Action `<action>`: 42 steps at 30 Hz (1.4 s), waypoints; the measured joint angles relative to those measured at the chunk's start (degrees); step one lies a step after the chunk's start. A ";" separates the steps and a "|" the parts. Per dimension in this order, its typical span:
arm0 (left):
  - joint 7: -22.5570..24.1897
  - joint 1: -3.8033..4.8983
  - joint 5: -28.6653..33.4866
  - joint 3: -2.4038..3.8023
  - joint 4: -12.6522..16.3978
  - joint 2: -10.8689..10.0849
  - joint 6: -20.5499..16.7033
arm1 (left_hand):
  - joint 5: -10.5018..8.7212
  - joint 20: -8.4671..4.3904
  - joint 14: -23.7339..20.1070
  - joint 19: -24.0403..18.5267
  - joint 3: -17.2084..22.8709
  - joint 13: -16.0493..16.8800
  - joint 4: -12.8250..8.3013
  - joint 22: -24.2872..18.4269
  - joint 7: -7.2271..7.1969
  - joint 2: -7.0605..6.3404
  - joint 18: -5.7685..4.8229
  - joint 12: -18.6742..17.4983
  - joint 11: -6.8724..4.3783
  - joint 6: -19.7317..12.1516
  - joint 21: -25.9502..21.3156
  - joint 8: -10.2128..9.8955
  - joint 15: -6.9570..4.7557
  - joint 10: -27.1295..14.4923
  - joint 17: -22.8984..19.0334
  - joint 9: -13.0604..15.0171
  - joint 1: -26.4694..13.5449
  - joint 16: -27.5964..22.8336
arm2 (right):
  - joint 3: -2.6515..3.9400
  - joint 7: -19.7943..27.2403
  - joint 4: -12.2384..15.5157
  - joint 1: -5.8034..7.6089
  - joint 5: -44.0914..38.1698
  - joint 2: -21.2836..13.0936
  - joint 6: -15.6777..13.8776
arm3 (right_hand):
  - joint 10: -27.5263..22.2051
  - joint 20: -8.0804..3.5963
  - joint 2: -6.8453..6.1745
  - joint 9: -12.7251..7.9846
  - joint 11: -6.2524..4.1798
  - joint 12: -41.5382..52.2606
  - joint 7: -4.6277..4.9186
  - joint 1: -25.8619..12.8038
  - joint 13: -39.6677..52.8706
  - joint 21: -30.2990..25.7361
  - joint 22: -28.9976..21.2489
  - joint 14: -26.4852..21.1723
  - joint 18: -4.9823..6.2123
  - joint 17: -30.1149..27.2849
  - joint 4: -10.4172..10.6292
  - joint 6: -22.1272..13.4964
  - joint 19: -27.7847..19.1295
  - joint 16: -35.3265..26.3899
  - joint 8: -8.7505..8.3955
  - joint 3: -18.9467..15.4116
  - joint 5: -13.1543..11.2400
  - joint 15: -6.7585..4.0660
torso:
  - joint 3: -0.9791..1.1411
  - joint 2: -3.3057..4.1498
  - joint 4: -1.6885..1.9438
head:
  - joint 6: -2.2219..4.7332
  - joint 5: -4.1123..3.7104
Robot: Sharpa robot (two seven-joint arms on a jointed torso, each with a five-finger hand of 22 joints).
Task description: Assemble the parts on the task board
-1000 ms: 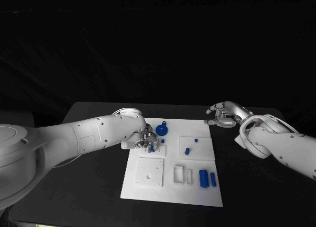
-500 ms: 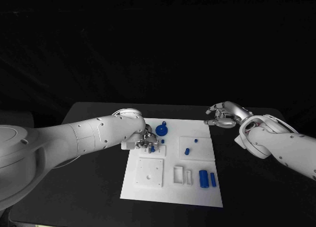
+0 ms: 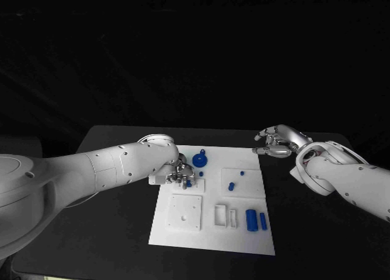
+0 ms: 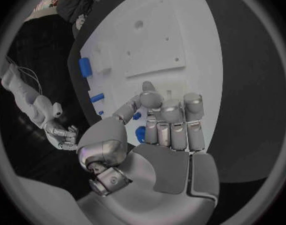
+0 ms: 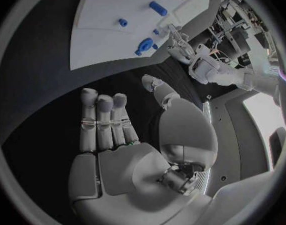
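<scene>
The left hand [image 3: 180, 173] is pinching a small blue part [image 3: 187, 182] near the task board's [image 3: 246, 245] left edge; it should be lowering it straight. The right hand [image 3: 279, 142], fingers apart and holding nothing, is waiting beside the board's far right corner.

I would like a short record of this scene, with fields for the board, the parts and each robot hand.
board: white task board on the black table
parts: small blue pieces on the board, two blue cylinders side by side near the front right
left robot hand: over the board, fingers at a blue part; grip unclear
right robot hand: off the board's far right corner, holds nothing
</scene>
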 measured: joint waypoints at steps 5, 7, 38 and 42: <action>-0.03 0.01 0.00 0.01 0.05 -0.11 -0.27 | -5.82 0.00 0.00 0.00 -0.77 -0.16 1.73 0.00 0.00 -3.40 0.00 0.00 0.00 0.00 -0.25 -0.24 0.00 0.00 -0.19 0.23 -0.63 0.00 | 0.00 0.00 0.00 0.00 0.00 0.01 0.00 | 0.00 0.00 0.00 0.00 0.00 0.00 -0.01 0.00 0.00 0.00 0.03 -0.03 0.00 0.00 0.00 0.01 0.00 0.00 0.00 0.00 0.00 -0.03 | 0.00 0.00 0.01 | -0.01 0.04; -0.03 0.01 0.00 0.01 0.12 -0.18 -0.46 | -5.99 0.00 0.00 0.00 -1.11 -0.16 2.31 0.00 0.00 -4.18 0.00 0.00 0.00 0.00 -0.25 -0.24 0.00 0.00 -0.19 0.33 -1.36 0.00 | 0.00 0.00 0.00 0.00 0.00 0.01 0.00 | 0.00 0.00 0.00 0.00 0.00 0.00 -0.01 0.00 0.00 0.00 0.02 -0.12 0.00 0.00 0.00 0.01 0.00 0.00 0.00 0.00 0.00 -0.12 | 0.01 0.00 0.01 | 0.01 0.05; -0.10 4.78 2.77 3.84 11.00 -9.64 -5.28 | -5.99 1.23 -5.23 -3.70 0.31 -2.90 -0.15 -0.99 2.54 -3.57 0.88 -5.33 2.32 -6.46 -3.76 -5.00 1.55 -4.87 -3.14 0.02 4.84 -5.07 | 0.00 0.08 -0.82 0.00 0.10 -0.39 -0.10 | 0.00 0.00 0.00 0.00 0.00 0.00 0.07 0.00 -0.04 0.00 0.01 -0.12 0.00 -0.11 0.00 -0.05 0.00 0.00 0.00 0.00 0.00 -0.12 | -0.07 -0.09 0.09 | 1.81 0.00; 0.08 6.13 3.00 3.85 8.90 -9.63 -7.21 | -5.88 1.58 -7.93 -5.94 0.76 -4.45 -0.20 -2.09 3.96 -6.22 0.16 -8.40 3.70 -9.48 -6.18 -6.47 3.02 -8.10 -4.72 -0.97 5.96 -8.34 | 0.00 0.08 -0.96 0.00 0.13 -0.38 -0.11 | 0.00 0.00 0.00 0.01 0.00 0.00 0.06 0.00 -0.03 0.00 0.02 -0.11 0.00 -0.11 0.00 -0.06 0.00 0.00 0.00 0.00 0.23 -0.11 | -0.07 -0.09 0.13 | 2.16 -0.03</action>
